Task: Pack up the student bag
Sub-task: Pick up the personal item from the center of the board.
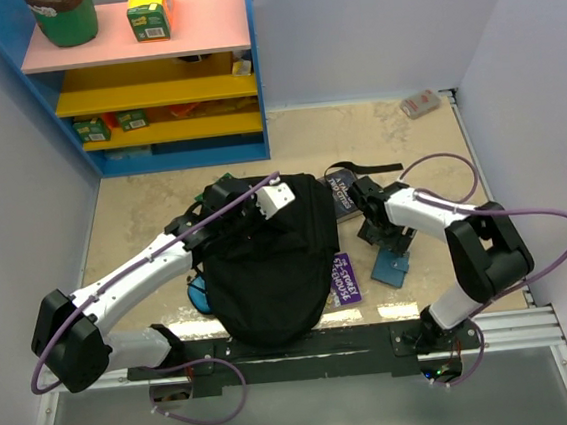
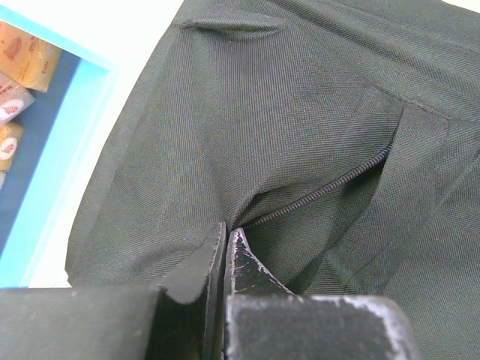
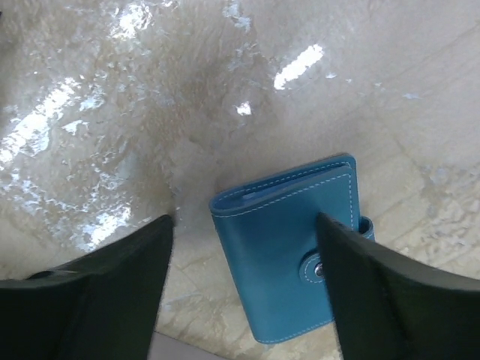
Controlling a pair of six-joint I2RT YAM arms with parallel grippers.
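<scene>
Item: student bag [image 1: 268,264], black, lying mid-table [image 1: 143,216] between our two arms.
Left hand [image 2: 226,240]: closed tight on the bag at the end of its zip [image 2: 322,191].
Right hand [image 3: 244,219]: spread wide, holding nothing, poised over a blue wallet [image 3: 277,262] just right of the bag.
Note: we judge our right arm the nearer to the wallet, which sits off-centre, toward that hand's right side.

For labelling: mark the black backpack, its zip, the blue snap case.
black backpack [image 1: 269,274], top view, fabric middle
zip [image 2: 322,193], left wrist view, mid teeth
blue snap case [image 3: 274,255], right wrist view, cover centre
</scene>
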